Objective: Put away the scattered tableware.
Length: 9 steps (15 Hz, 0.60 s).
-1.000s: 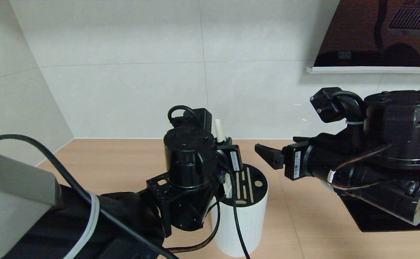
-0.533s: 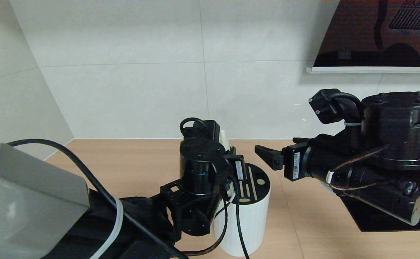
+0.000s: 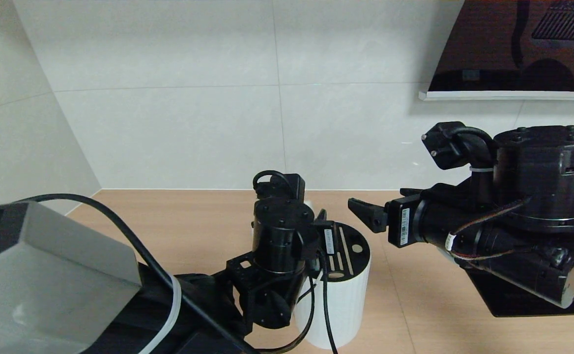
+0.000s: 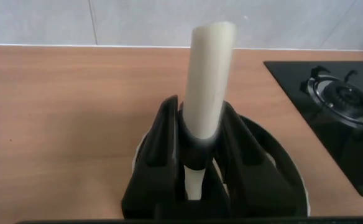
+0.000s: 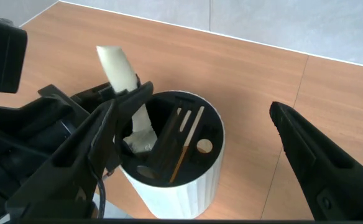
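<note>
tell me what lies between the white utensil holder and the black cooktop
Just bare wooden countertop, seen in the left wrist view between utensil holder and cooktop.

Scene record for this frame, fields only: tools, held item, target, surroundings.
left tool: opening around cream utensil, above the holder
cream utensil: handle up, lower end down in the holder's top
holder: white cylinder, black slotted top, standing on the counter
right tool: open, empty, beside the holder
counter: wooden
cooktop: black, on the robot's right
</note>
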{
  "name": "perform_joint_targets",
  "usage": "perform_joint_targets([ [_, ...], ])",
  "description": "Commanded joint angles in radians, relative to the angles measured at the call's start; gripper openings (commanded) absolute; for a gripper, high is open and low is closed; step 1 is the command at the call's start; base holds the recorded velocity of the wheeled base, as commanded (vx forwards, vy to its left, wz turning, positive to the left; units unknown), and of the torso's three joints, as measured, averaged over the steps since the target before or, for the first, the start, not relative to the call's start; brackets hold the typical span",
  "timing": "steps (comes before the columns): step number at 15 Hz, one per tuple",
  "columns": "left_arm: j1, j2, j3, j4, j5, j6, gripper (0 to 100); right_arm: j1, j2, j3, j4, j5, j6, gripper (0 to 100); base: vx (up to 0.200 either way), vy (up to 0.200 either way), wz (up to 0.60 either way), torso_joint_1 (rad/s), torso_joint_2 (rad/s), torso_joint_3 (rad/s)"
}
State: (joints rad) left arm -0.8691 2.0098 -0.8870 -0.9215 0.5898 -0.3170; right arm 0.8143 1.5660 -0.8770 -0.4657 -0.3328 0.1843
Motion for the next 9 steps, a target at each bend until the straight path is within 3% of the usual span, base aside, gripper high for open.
perform_joint_targets([
  [1,-0.001,0.0,0.0,0.0,0.001,-0.001,100,0.0,0.002,0.0,-0.001,0.0,0.0,100,0.0,0.0,0.0,0.0,0.0,0.0],
  [5,-0.001,-0.028,0.013,0.0,0.001,-0.001,100,0.0,0.002,0.0,-0.001,0.0,0.0,100,0.0,0.0,0.0,0.0,0.0,0.0],
  [9,0.001,-0.18,0.076,0.001,-0.028,-0.001,100,0.0,-0.006,0.003,-0.001,-0.003,0.0,100,0.0,0.0,0.0,0.0,0.0,0.0],
])
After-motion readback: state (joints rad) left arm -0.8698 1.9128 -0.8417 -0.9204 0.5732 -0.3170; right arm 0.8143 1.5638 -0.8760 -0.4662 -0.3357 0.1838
